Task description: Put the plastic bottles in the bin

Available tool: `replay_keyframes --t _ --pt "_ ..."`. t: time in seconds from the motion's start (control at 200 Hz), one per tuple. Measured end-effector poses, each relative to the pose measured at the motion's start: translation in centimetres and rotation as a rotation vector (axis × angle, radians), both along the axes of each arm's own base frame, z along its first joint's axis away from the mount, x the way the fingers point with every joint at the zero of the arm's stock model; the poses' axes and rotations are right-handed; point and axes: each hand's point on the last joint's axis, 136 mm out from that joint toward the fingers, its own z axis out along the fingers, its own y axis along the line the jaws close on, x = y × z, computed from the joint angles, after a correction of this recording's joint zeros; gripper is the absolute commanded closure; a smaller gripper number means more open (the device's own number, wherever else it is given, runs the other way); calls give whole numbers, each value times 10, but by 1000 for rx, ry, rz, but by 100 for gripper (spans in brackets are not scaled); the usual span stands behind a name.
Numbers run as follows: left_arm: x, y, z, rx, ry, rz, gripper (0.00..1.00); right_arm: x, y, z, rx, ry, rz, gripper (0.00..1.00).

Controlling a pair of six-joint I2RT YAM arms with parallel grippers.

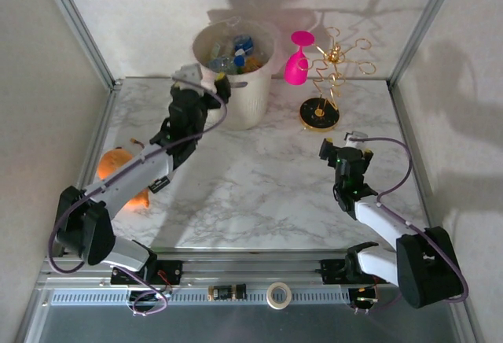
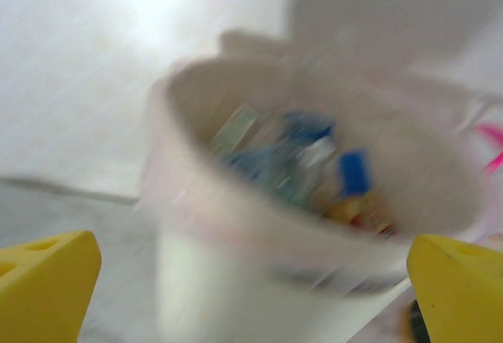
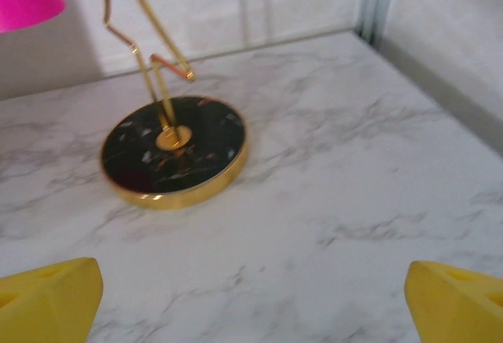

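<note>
The cream-white bin (image 1: 251,103) stands at the back of the marble table, with several plastic bottles (image 1: 233,53) lying inside it, clear ones with blue caps among them. My left gripper (image 1: 207,82) hangs open at the bin's near left rim with nothing between its fingers. In the blurred left wrist view the bin (image 2: 236,233) sits just ahead, bottles (image 2: 314,162) showing inside, and the left gripper (image 2: 251,296) has its yellow fingertips (image 2: 47,280) wide apart. My right gripper (image 1: 346,148) is open and empty over bare table at the right, its fingertips (image 3: 47,296) spread wide.
A gold wire stand (image 1: 322,111) on a black base (image 3: 173,150) stands right of the bin, with a pink goblet (image 1: 297,64) beside it. An orange plush toy (image 1: 118,170) lies at the left under my left arm. Frame posts and walls close in the table.
</note>
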Motion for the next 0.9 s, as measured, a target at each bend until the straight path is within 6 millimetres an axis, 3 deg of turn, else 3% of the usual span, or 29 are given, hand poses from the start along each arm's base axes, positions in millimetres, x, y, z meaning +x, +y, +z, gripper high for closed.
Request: replay_keyframes --t 0.16,0.275,0.366,0.511,0.731,0.901 --pt "-31 50 -82 99 134 152 0 8 -30 -20 -34 3 -31 1" --pt "-51 94 -118 150 186 298 0 14 -41 -34 -21 -6 -17 1" --pt "-65 121 -132 183 185 419 0 19 -41 -43 -28 -1 7 1" --pt "-81 144 -142 207 159 542 0 28 -33 -42 -40 -52 67 1" --pt "-87 170 -169 260 178 676 0 13 -32 -52 -37 -85 102 1" --pt "-89 195 -193 275 198 719 0 14 -30 -41 -40 -134 109 1"
